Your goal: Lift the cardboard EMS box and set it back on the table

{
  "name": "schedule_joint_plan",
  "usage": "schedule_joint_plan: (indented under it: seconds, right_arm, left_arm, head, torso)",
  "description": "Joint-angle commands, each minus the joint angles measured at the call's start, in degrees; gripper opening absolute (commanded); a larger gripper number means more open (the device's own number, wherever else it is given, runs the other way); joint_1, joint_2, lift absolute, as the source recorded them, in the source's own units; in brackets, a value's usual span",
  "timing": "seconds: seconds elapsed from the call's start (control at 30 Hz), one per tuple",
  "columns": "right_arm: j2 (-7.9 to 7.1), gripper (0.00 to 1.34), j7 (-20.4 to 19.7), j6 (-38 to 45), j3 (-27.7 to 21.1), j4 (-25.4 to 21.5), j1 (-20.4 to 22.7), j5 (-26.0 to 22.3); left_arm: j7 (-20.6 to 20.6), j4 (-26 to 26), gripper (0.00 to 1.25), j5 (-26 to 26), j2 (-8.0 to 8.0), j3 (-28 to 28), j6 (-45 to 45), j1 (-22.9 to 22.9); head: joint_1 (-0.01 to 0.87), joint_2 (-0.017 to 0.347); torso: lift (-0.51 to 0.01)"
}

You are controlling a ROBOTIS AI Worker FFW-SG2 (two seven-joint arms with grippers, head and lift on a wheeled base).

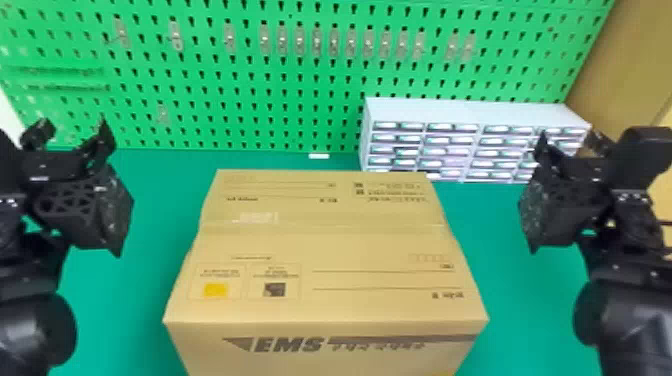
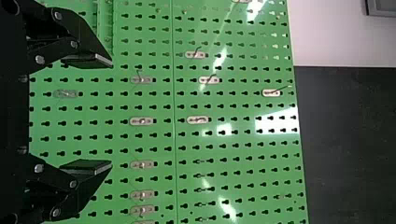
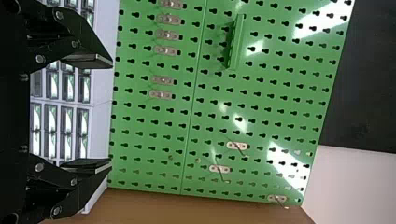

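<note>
Nearest, the cardboard EMS box rests on the green worktop, its lettered front facing the robot and its top closed; a yellow square and a dark one mark the near left part of the top. To either side, and apart from the box, are the two claws: the left claw off its left side with its fingers spread apart, the right claw off its right side with its fingers likewise apart. Beyond the box, a small white piece lies on the worktop near the foot of the green pegboard. A pale drawer cabinet stands behind the box to the right, in front of the pegboard. Farthest, the pegboard rises across the back, a row of metal clips high on it.
</note>
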Motion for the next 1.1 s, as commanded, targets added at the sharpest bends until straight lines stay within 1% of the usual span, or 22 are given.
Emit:
schedule_joint_plan:
  seconds: [0.0, 0.93, 1.07]
  right_arm:
    - [0.08, 0.83, 0.0, 0.0, 0.0, 0.0, 0.1, 0.0]
    - [0.25, 0.83, 0.0, -0.4, -0.4, 0.0, 0.0, 0.4]
    - [0.69, 0.83, 0.0, -1.6, -0.7, 0.0, 0.2, 0.7]
  left_arm:
    - [0.0, 0.0, 0.76, 0.0, 0.00, 0.0, 0.0, 0.0]
    - [0.0, 0.0, 0.76, 0.0, 0.00, -0.1, 0.0, 0.1]
    - [0.0, 0.0, 0.76, 0.0, 0.00, -0.1, 0.0, 0.0]
  head:
    - [0.678, -0.014]
    - [0.678, -0.014]
    - [0.678, -0.014]
  torso:
    - [0.000]
    - [0.000]
    - [-0.010]
